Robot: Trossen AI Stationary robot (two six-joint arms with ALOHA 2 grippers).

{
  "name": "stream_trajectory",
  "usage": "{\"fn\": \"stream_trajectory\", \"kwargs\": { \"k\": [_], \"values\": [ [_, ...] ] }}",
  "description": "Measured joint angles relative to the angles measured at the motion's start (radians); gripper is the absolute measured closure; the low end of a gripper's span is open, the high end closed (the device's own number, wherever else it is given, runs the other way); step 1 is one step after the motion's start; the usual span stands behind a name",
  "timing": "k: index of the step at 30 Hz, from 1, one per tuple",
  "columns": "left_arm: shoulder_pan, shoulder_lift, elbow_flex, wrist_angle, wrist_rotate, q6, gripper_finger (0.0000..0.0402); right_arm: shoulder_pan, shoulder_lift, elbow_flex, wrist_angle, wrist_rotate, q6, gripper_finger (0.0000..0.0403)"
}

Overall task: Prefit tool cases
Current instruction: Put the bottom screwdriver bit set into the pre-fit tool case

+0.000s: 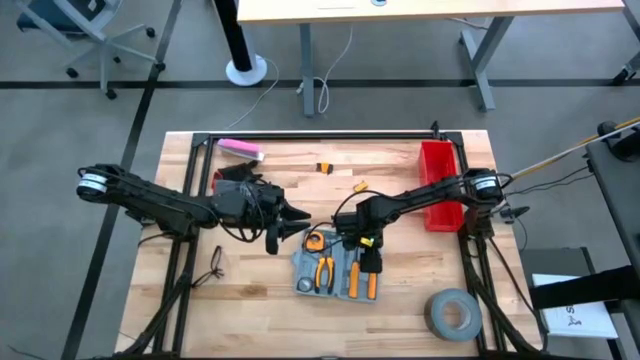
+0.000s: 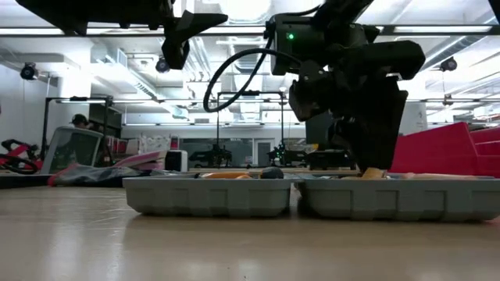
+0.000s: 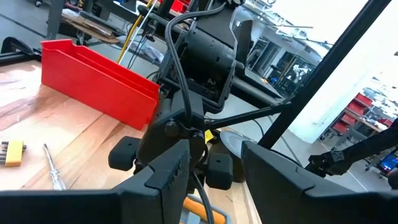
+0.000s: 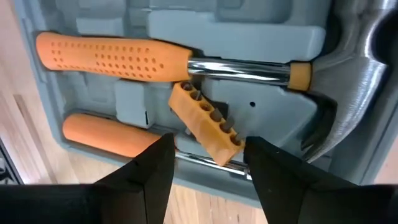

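Observation:
The grey-blue tool case (image 1: 335, 272) lies open and flat on the wooden table; in the low view its two halves (image 2: 207, 195) rest side by side. Its slots hold an orange-handled hammer (image 4: 112, 56) and another orange-handled tool (image 4: 106, 134). A small orange bit holder (image 4: 205, 121) lies askew across the moulded slots. My right gripper (image 4: 208, 171) points steeply down over the case and is open, with its fingers on either side of the holder's near end. My left gripper (image 1: 292, 222) hovers level just left of the case, open, with nothing between its fingers.
A red bin (image 1: 440, 185) stands at the right, behind the right arm. A grey tape roll (image 1: 455, 312) lies at the near right. A pink object (image 1: 240, 148) sits at the far left. Small orange parts (image 1: 325, 167) and a thin screwdriver (image 3: 53, 171) lie on the far boards.

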Motion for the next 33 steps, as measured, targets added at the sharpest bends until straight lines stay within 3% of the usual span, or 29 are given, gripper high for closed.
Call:
{"fn": "stream_trajectory", "kwargs": {
  "k": [4, 19, 33],
  "values": [
    [0.0, 0.0, 0.0, 0.0, 0.0, 0.0, 0.0248, 0.0, -0.001, -0.011, 0.013, 0.013, 0.002, 0.0243],
    [0.001, -0.002, 0.0, 0.0, 0.0, 0.0, 0.0248, 0.001, -0.002, -0.018, 0.025, 0.013, -0.043, 0.0393],
    [0.003, -0.007, 0.0, 0.003, -0.001, 0.0, 0.0248, -0.001, -0.071, 0.009, -0.039, 0.004, -0.073, 0.0402]
  ]
}}
